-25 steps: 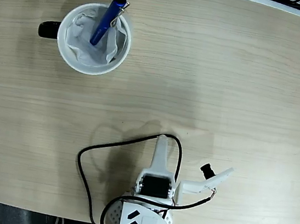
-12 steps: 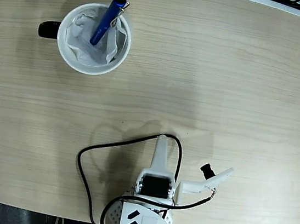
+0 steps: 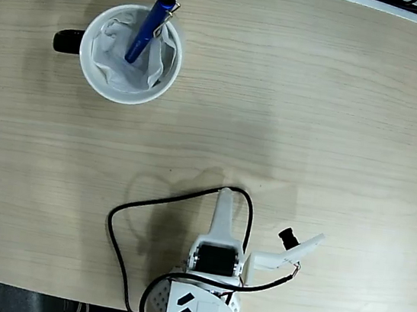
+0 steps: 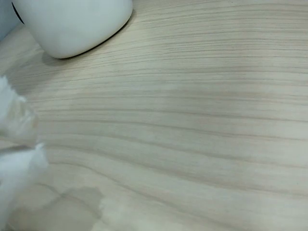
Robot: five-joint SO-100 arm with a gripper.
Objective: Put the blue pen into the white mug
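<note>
Nothing has moved since the earlier frames: the arm sits folded at the near edge of the table (image 3: 333,142) exactly as before, and the blue pen (image 3: 149,30) has kept its lean inside the white mug (image 3: 130,55).

Seen from the fixed view, the mug stands at the far left, its black handle pointing left. The pen's lower end rests down in the crumpled paper lining and its cap end, with the silver clip, props against the far-right part of the rim, sticking out above it. The gripper (image 3: 258,243) is well apart from the mug, near the robot's base, holding nothing; its two white fingers are closed together, pointing far. In the wrist view, both blurred white fingertips show at the left edge, bare wood below, and the mug's white wall at the far left corner.

By this evidence the task looks finished, and the step in hand is simply resting clear. Doing that well means staying low and folded near the base, keeping the black cable (image 3: 126,226) from sweeping toward the mug, and not reaching back in. The pen leans rather than stands, so a knock to the mug could tip it out.
</note>
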